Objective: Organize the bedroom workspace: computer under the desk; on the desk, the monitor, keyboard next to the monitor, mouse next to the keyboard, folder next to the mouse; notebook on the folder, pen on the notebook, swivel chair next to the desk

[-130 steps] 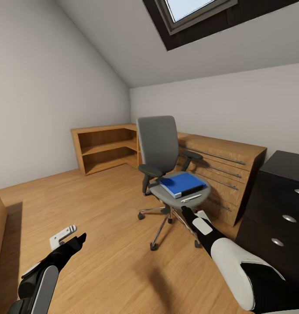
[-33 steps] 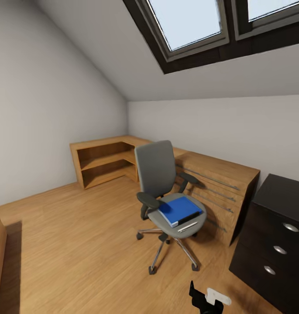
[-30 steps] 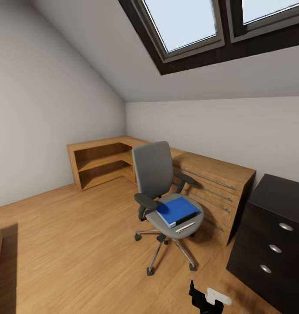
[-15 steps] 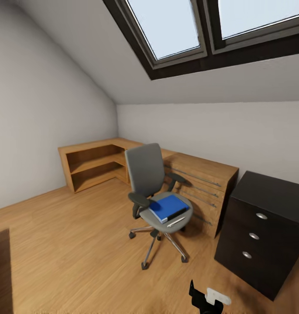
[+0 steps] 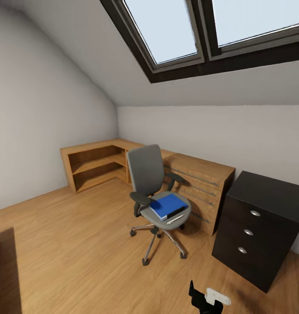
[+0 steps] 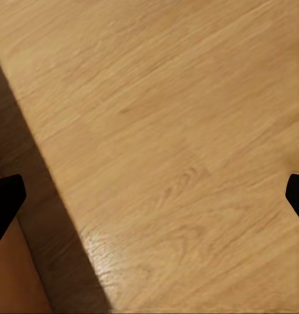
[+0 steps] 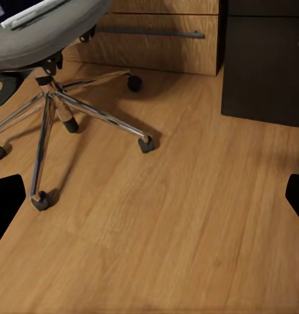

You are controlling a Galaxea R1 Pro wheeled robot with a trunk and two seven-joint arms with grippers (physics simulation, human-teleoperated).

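Head view: swivel chair (image 5: 156,192) mid-room beside the wooden drawer chest (image 5: 201,183); folder (image 5: 168,206) flat on its seat, pen (image 5: 175,219) at the seat's front edge. Right gripper (image 5: 205,301), jaws spread and empty, stands nearer, folder ahead and slightly leftward. Left gripper (image 6: 149,190) likewise spread, over floor (image 6: 175,131).

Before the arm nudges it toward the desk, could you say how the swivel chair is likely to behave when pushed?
The swivel chair stands on a wheeled star base on smooth wooden floor, so it will probably roll easily and may spin. The blue folder and pen lie loose on its seat and could slide off.
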